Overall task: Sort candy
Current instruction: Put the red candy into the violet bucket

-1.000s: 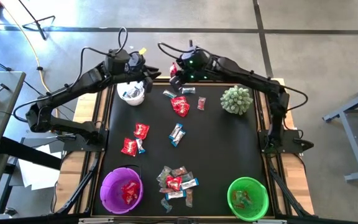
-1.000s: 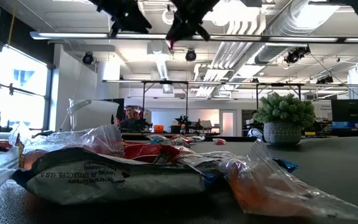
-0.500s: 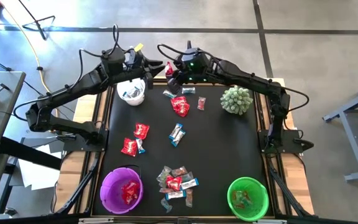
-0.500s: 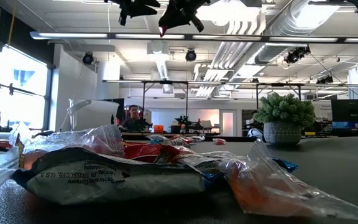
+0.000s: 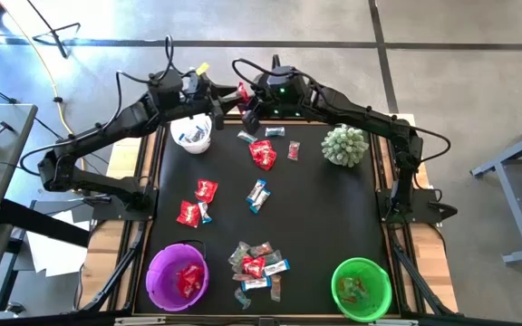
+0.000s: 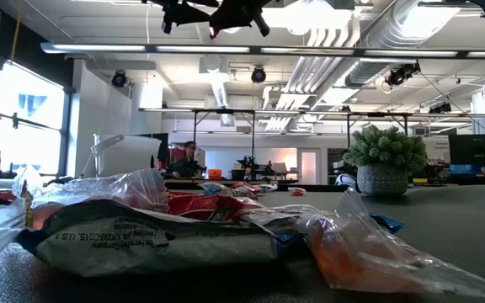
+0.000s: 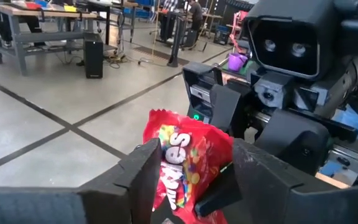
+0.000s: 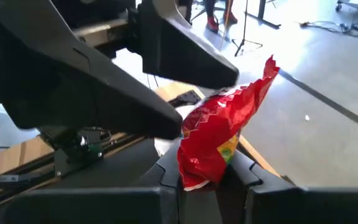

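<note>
A shiny red candy packet (image 5: 244, 93) is held high above the table's far edge in my right gripper (image 5: 248, 105), which is shut on it. My left gripper (image 5: 216, 97) faces it from the left, open. In the left wrist view its fingers (image 7: 146, 169) stand on either side of the packet (image 7: 185, 155); whether they touch it I cannot tell. More candy lies on the black mat: a few pieces near the far edge (image 5: 263, 154), some at mid-left (image 5: 196, 205), and a heap near the front (image 5: 256, 264). My right gripper pinches the red packet by one crumpled end (image 8: 197, 169) between its two fingers (image 8: 166, 177). The rest of the packet (image 8: 229, 118) sticks out beyond the fingertips toward my left gripper. It is lifted clear of the table.
A white bowl (image 5: 192, 136) stands below my left gripper. A purple bowl (image 5: 163, 269) with red packets is near-left and a green bowl (image 5: 375, 274) near-right. A spiky pale green plant (image 5: 344, 145) sits far-right. In the low view, candy wrappers (image 6: 158, 227) fill the foreground.
Both grippers have risen. My right gripper has carried the red packet toward the table's left, up to my left gripper. My left gripper has moved only a little toward the packet, and its fingers now flank it.
</note>
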`<state>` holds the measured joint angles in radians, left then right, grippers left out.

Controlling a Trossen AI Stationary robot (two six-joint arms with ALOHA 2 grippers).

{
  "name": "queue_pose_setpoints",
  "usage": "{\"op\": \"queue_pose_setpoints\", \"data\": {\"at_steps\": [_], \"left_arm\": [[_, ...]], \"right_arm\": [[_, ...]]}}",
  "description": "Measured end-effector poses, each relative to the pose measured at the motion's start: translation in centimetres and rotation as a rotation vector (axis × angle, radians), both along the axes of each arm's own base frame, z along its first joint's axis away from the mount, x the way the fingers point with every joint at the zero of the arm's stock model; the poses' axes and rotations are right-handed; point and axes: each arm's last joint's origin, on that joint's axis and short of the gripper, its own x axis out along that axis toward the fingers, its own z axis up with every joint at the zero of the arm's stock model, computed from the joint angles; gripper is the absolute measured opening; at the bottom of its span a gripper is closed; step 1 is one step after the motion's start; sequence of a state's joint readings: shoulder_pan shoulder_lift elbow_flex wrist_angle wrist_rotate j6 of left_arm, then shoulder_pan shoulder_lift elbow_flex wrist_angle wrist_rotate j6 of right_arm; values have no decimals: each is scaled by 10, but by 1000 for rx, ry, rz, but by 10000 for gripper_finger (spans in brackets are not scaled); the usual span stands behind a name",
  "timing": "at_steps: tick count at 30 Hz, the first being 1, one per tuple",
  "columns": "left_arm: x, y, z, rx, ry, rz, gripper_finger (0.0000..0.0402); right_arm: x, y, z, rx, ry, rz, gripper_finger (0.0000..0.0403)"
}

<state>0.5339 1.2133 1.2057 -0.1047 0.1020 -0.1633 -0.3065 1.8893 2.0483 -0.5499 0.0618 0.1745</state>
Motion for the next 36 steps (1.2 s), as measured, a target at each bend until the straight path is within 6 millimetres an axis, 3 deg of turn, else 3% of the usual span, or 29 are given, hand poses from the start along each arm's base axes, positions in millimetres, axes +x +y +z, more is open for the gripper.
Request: {"op": "queue_pose_setpoints", "data": {"at_steps": [11, 15, 24, 31, 36], "left_arm": [[12, 6, -4, 16, -26, -2, 184], [14, 7, -7, 1, -20, -2, 149], [13, 9, -7, -4, -23, 15, 12], [14, 9, -8, -9, -17, 15, 6], [14, 10, -10, -20, 3, 20, 3]], "right_arm": [[1, 2, 3, -51, -10, 9, 53], [1, 2, 2, -50, 1, 4, 53], [1, 2, 1, -58, 12, -18, 53], [0, 1, -1, -54, 34, -24, 60], [-4, 2, -3, -41, 80, -24, 96]]}}
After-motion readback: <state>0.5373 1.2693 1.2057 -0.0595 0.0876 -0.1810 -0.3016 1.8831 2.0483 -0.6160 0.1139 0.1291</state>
